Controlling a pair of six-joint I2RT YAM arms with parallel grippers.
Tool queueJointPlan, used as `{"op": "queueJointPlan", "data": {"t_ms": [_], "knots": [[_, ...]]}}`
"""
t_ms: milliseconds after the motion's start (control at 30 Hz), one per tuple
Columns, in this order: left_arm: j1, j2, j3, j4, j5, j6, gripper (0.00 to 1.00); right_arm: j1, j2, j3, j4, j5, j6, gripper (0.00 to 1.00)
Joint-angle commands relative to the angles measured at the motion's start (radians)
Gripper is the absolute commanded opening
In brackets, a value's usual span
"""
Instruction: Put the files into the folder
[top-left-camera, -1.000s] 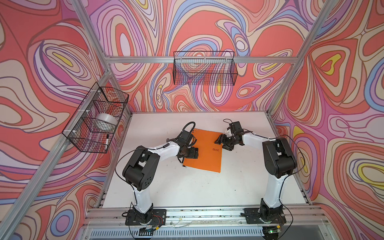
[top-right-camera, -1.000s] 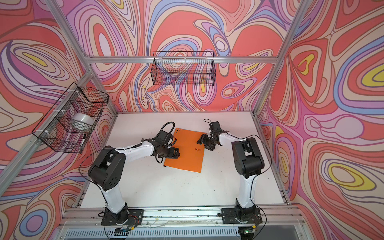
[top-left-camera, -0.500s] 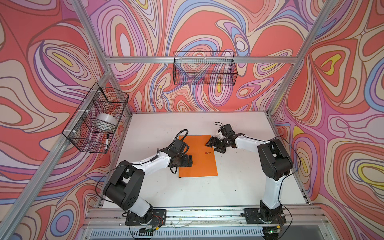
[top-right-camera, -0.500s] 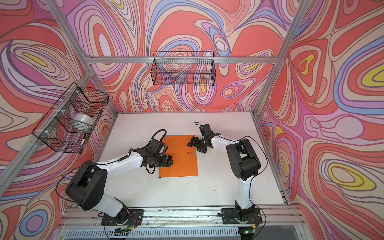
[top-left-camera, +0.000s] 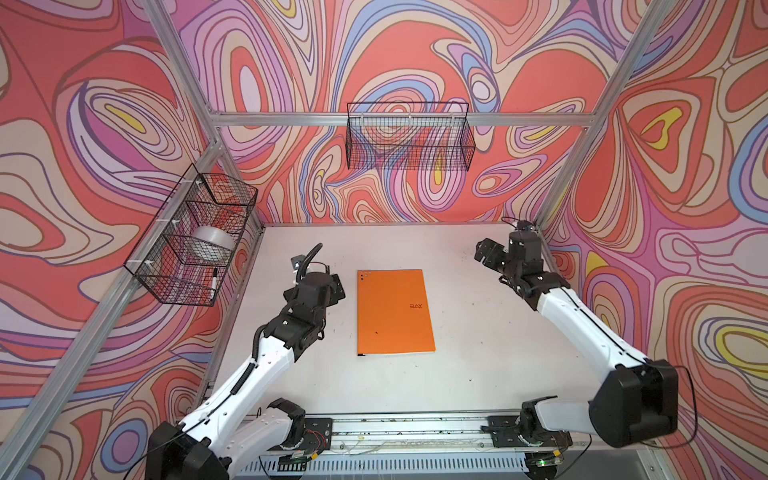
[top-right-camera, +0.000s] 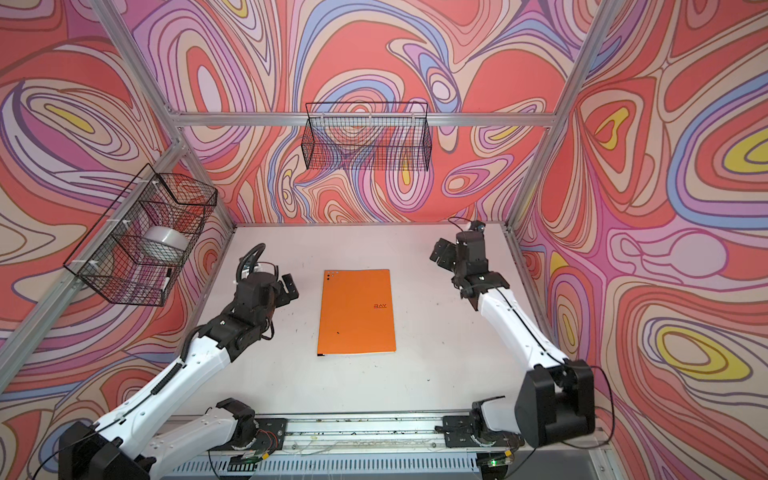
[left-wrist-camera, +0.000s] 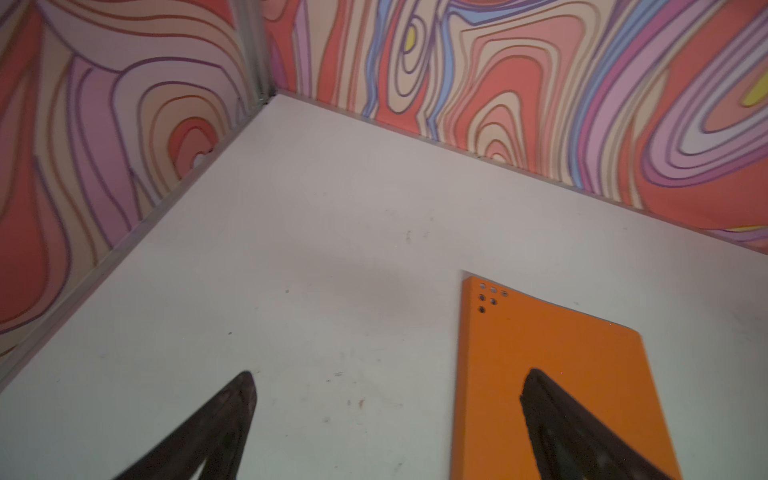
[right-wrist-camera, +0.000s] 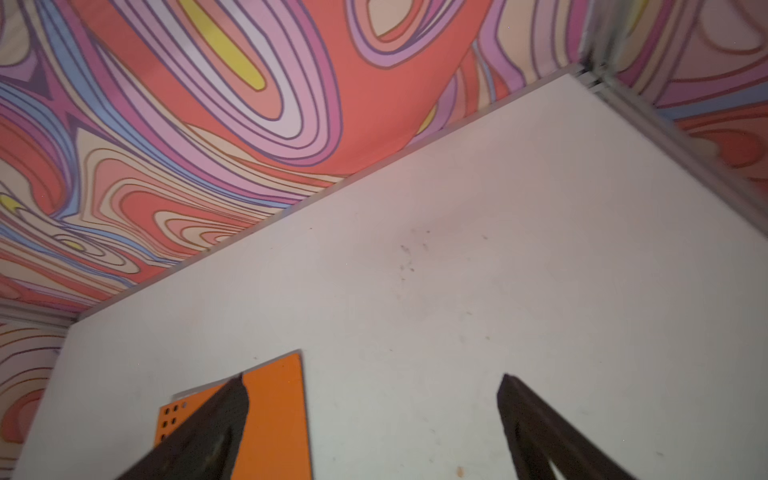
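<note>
The orange folder (top-left-camera: 392, 311) (top-right-camera: 355, 311) lies closed and flat on the middle of the white table, with its dots at the far left corner and its small dark logo facing up. The files are hidden. Only a thin pale strip shows along the folder's near edge. My left gripper (top-left-camera: 332, 291) (top-right-camera: 289, 289) hovers open just left of the folder, apart from it. In the left wrist view the gripper (left-wrist-camera: 386, 382) holds nothing, and one finger overlaps the folder (left-wrist-camera: 540, 345). My right gripper (top-left-camera: 484, 253) (right-wrist-camera: 374, 382) is open and empty near the far right corner.
A wire basket (top-left-camera: 195, 241) on the left wall holds a white tape roll (top-left-camera: 212, 243) and a marker (top-left-camera: 214, 284). Another wire basket (top-left-camera: 409, 139) hangs on the back wall. The arms' base rail (top-left-camera: 407, 432) runs along the front edge.
Both grippers have come off the folder's edges, opened wider and drawn apart, the left to the left and the right to the far right. The folder has turned straight and lies nearer the front.
</note>
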Motion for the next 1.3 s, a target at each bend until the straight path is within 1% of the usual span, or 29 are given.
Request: {"op": "queueJointPlan", "data": {"t_ms": [0, 67, 100, 167, 267, 300, 333, 367, 400, 433, 467, 500, 533, 567, 600, 633, 667, 733, 767, 833, 867, 900, 933, 967, 1000, 1067, 1133, 1200, 1267], "knots": [[0.075, 0.022, -0.111, 0.178, -0.143, 0.057, 1.0, -0.01, 0.011, -0.211, 0.286, 0.233, -0.186, 0.98], [0.097, 0.067, -0.125, 0.189, -0.245, 0.079, 1.0, -0.026, 0.014, -0.285, 0.382, 0.235, -0.216, 0.98], [0.099, 0.094, -0.15, 0.26, -0.321, 0.126, 1.0, -0.04, 0.022, -0.317, 0.424, 0.226, -0.216, 0.98], [0.116, 0.144, -0.24, 0.439, -0.35, 0.211, 1.0, -0.055, 0.05, -0.382, 0.524, 0.226, -0.242, 0.98], [0.166, 0.234, -0.336, 0.69, -0.328, 0.244, 1.0, -0.064, 0.121, -0.481, 0.728, 0.248, -0.292, 0.98], [0.177, 0.276, -0.377, 0.831, -0.328, 0.276, 1.0, -0.065, 0.154, -0.516, 0.819, 0.245, -0.314, 0.98], [0.187, 0.308, -0.405, 0.96, -0.318, 0.341, 1.0, -0.066, 0.18, -0.538, 0.891, 0.245, -0.324, 0.98], [0.188, 0.335, -0.417, 1.058, -0.281, 0.407, 1.0, -0.067, 0.207, -0.549, 0.949, 0.249, -0.341, 0.98], [0.201, 0.368, -0.43, 1.148, -0.236, 0.431, 1.0, -0.069, 0.22, -0.549, 0.982, 0.207, -0.366, 0.98], [0.226, 0.41, -0.442, 1.216, -0.176, 0.443, 1.0, -0.069, 0.248, -0.545, 1.028, 0.196, -0.399, 0.99], [0.248, 0.454, -0.443, 1.262, -0.144, 0.446, 1.0, -0.07, 0.278, -0.536, 1.051, 0.178, -0.423, 0.98], [0.249, 0.46, -0.438, 1.269, -0.14, 0.454, 1.0, -0.082, 0.322, -0.541, 1.122, 0.158, -0.43, 0.98], [0.249, 0.43, -0.424, 1.184, -0.111, 0.433, 1.0, -0.091, 0.362, -0.544, 1.164, 0.145, -0.418, 0.98], [0.259, 0.404, -0.412, 1.108, -0.062, 0.415, 1.0, -0.109, 0.377, -0.545, 1.154, 0.073, -0.419, 0.98], [0.277, 0.412, -0.423, 1.136, 0.005, 0.423, 1.0, -0.132, 0.402, -0.543, 1.175, -0.029, -0.429, 0.98], [0.286, 0.433, -0.437, 1.2, 0.045, 0.443, 1.0, -0.136, 0.428, -0.546, 1.222, -0.052, -0.441, 0.98], [0.288, 0.451, -0.442, 1.237, 0.074, 0.465, 1.0, -0.141, 0.404, -0.536, 1.153, -0.063, -0.433, 0.98], [0.29, 0.443, -0.421, 1.162, 0.174, 0.479, 1.0, -0.152, 0.418, -0.532, 1.172, -0.058, -0.418, 0.98], [0.295, 0.468, -0.413, 1.155, 0.237, 0.491, 1.0, -0.153, 0.412, -0.521, 1.132, -0.053, -0.411, 0.98], [0.302, 0.599, -0.421, 1.361, 0.239, 0.528, 1.0, -0.154, 0.416, -0.508, 1.121, -0.048, -0.413, 0.98], [0.306, 0.524, -0.391, 1.173, 0.25, 0.491, 1.0, -0.155, 0.416, -0.508, 1.12, -0.046, -0.416, 0.98], [0.336, 0.506, -0.351, 1.058, 0.284, 0.45, 1.0, -0.153, 0.415, -0.51, 1.13, -0.039, -0.419, 0.98], [0.36, 0.556, -0.351, 1.143, 0.308, 0.449, 1.0, -0.153, 0.412, -0.509, 1.123, -0.039, -0.423, 0.98], [0.353, 0.55, -0.344, 1.123, 0.302, 0.465, 1.0, -0.153, 0.415, -0.51, 1.13, -0.043, -0.423, 0.98], [0.354, 0.514, -0.318, 1.003, 0.305, 0.439, 1.0, -0.153, 0.414, -0.51, 1.125, -0.045, -0.422, 0.98], [0.354, 0.562, -0.349, 1.153, 0.298, 0.463, 1.0, -0.153, 0.414, -0.51, 1.125, -0.045, -0.422, 0.98], [0.352, 0.518, -0.321, 1.016, 0.301, 0.441, 1.0, -0.153, 0.42, -0.499, 1.109, -0.046, -0.423, 0.98], [0.349, 0.555, -0.345, 1.131, 0.292, 0.465, 1.0, -0.174, 0.441, -0.45, 1.037, -0.1, -0.406, 0.98], [0.335, 0.528, -0.321, 1.035, 0.279, 0.459, 1.0, -0.176, 0.432, -0.46, 1.052, -0.1, -0.411, 0.98]]}}
